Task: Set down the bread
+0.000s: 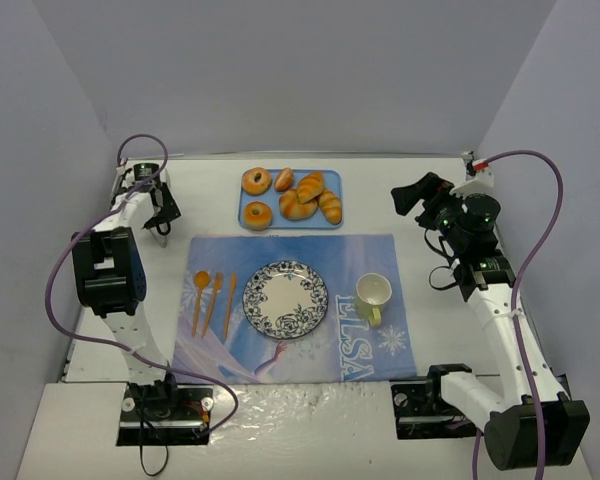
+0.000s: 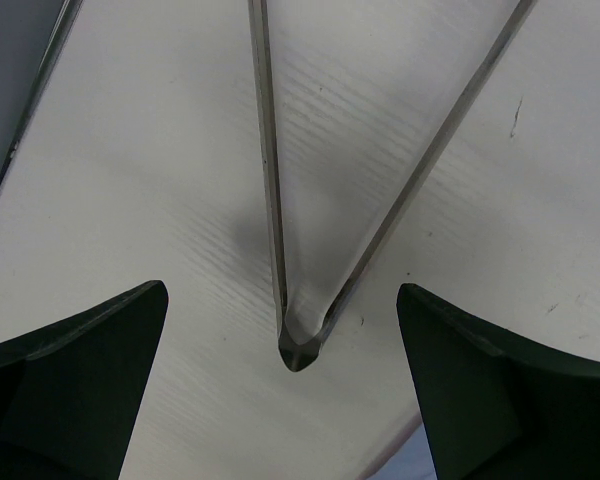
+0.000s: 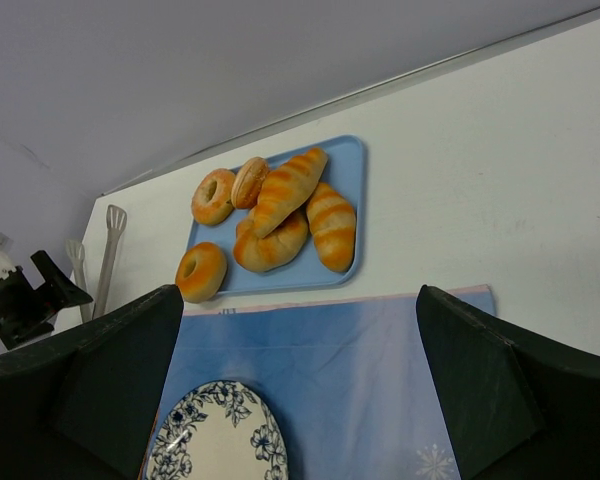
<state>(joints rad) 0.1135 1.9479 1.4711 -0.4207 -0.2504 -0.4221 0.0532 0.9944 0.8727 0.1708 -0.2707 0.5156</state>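
Two ring-shaped golden breads lie on the left side of a blue tray [image 1: 332, 180]: the far one [image 1: 256, 181] and the near one [image 1: 257, 214] at the tray's front-left corner. The right wrist view shows both, far one [image 3: 213, 196] and near one [image 3: 201, 271]. The patterned plate [image 1: 285, 299] sits empty on the blue placemat [image 1: 370, 250]. My left gripper [image 1: 159, 224] is open, low over metal tongs [image 2: 298, 340] on the table left of the tray. My right gripper [image 1: 408, 197] is open and empty, hovering right of the tray [image 3: 295, 400].
Ridged crescent rolls [image 1: 302, 199] and a small round roll [image 1: 284, 179] fill the rest of the tray. An orange spoon [image 1: 200, 291], fork and knife lie left of the plate. A yellow mug [image 1: 373, 294] stands right of it. Walls enclose the table.
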